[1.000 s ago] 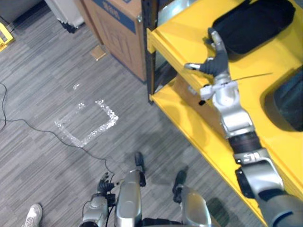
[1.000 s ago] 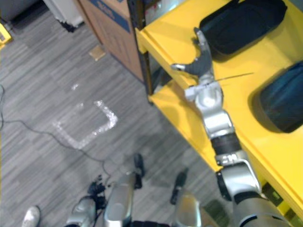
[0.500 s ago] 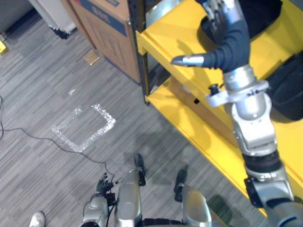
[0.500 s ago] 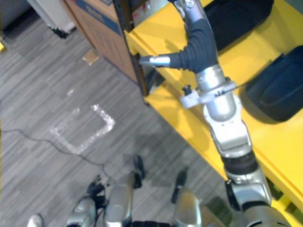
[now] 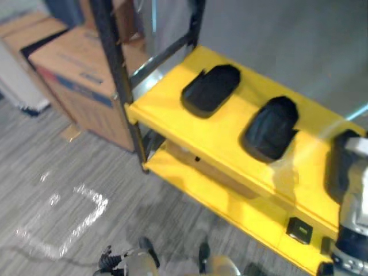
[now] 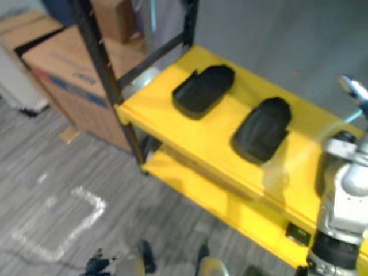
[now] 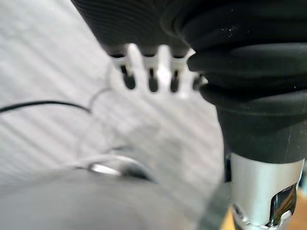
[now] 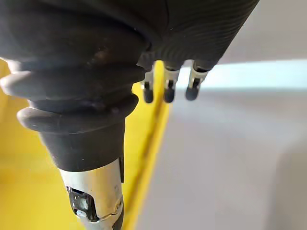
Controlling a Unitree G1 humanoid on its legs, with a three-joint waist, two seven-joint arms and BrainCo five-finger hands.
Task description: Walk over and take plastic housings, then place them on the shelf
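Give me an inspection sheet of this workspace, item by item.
Surface: yellow shelf, two tiers, black posts.
Job's things: one black housing and a second housing lie apart on the top tier; a third dark shape sits partly behind the right arm.
Clutter: small black item on the lower tier.
Hands: left hand open over the floor; right hand open, holding nothing.
Cables: a black cable on the floor.
Surroundings: cardboard boxes beside the shelf; tape outline on the floor.

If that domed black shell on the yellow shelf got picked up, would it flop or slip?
The black housing holds a moulded dome shape, so probably stiff. The neighbouring housing looks hollow, so this is likely light. Its smooth rounded back might slip in a grasp.
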